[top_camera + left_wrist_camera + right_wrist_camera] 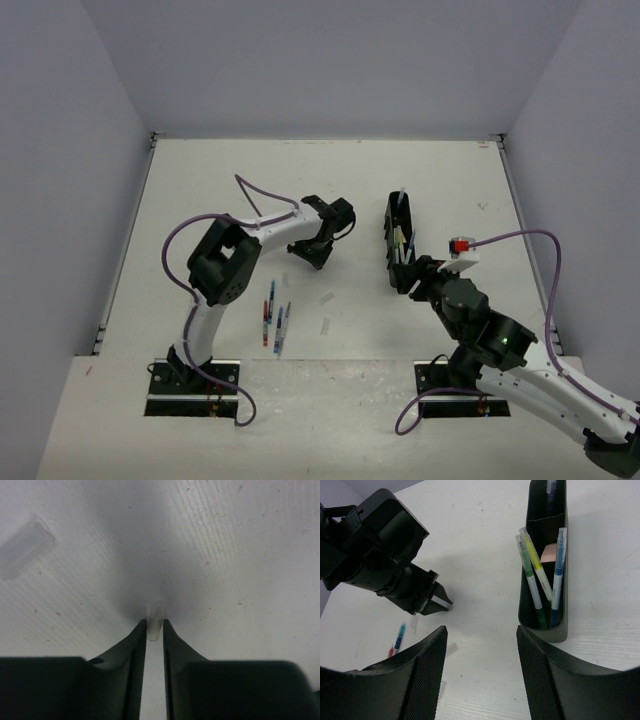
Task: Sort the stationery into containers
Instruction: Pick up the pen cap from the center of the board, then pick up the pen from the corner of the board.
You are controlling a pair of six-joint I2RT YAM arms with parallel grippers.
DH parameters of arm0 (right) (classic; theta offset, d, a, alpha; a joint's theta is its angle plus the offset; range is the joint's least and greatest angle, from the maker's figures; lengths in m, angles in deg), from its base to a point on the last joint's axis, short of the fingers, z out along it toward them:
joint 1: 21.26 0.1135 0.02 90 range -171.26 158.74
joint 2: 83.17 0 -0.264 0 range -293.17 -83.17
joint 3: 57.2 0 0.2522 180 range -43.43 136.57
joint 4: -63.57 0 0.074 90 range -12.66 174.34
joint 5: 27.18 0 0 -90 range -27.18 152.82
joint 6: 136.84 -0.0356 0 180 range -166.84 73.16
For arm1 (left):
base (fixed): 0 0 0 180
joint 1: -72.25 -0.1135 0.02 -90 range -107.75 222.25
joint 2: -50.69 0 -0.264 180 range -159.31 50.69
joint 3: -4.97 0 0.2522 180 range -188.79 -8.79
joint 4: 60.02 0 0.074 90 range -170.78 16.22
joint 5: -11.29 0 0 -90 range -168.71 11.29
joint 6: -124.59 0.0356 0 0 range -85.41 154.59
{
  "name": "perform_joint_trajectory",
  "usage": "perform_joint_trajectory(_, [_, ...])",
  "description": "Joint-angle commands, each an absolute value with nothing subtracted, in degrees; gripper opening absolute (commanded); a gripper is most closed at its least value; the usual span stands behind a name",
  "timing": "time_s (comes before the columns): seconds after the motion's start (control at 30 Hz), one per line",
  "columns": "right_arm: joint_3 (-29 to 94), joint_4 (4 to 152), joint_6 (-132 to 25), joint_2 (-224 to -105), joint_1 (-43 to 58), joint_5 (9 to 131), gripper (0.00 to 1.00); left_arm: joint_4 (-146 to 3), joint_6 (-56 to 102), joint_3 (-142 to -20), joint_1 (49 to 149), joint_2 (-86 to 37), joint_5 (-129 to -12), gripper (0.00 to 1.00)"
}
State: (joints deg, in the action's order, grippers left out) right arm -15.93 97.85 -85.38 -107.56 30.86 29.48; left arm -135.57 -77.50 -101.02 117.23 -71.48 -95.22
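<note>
The black organiser tray [391, 228] stands right of centre. In the right wrist view its near wall [542, 628] shows, with a green marker [532, 584], a yellow marker [538, 570], a blue pen [557, 575] and a pinkish eraser [550, 555] inside. Several pens [272, 318] lie on the table near the left arm. My left gripper [318, 256] is down at the table, shut on a small pale translucent bit [156, 610]. My right gripper [481, 629] is open and empty, at the tray's near end [403, 277].
Another pale bit [25, 547] lies on the table left of the left gripper. Two pale bits [327, 297] [325, 325] lie between the arms. A blue pen [400, 635] and a clear cap [413, 624] lie beside the left gripper [432, 602].
</note>
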Motion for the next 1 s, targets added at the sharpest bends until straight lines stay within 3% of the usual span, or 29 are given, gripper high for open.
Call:
perform_joint_trajectory(0.0, [-16.2,96.0,-85.4,-107.5,30.9,28.5,0.59,-132.9,-83.6,-97.9,116.7,-72.5,-93.1,0.1])
perform_joint_trajectory(0.1, [-16.5,96.1,-85.7,-106.5,30.9,28.2,0.58,-130.4,-82.8,-94.8,116.3,-71.5,-91.9,0.0])
perform_joint_trajectory(0.3, [-18.1,91.9,-81.9,-105.0,30.9,32.8,0.62,-124.0,-74.3,-89.9,115.8,-63.5,-98.2,0.0])
perform_joint_trajectory(0.37, [-18.6,88.6,-79.0,-105.5,30.9,42.0,0.94,-122.9,-63.3,-90.3,115.8,-58.7,-104.2,0.0])
perform_joint_trajectory(0.4, [-18.4,87.8,-78.4,-106.2,30.9,44.4,0.99,-122.9,-59.8,-90.5,115.8,-54.2,-108.9,0.0])
perform_joint_trajectory(0.57, [-13.2,87.6,-80.4,-114.4,30.9,59.4,0.99,-120.2,-37.0,-84.9,115.8,-33.1,-121.8,0.0])
perform_joint_trajectory(0.63, [-12.0,87.5,-84.8,-121.3,31.2,62.6,0.89,-114.9,-17.5,-80.2,115.9,-18.8,-120.6,0.0])
perform_joint_trajectory(0.77, [-2.8,95.9,-100.1,-138.6,38.5,45.0,0.78,-114.5,-3.7,-69.6,115.8,1.5,-118.8,0.0])
perform_joint_trajectory(0.97, [11.8,100.7,-109.7,-160.8,48.5,37.2,0.64,-117.0,1.9,-59.7,115.9,16.5,-115.9,0.0])
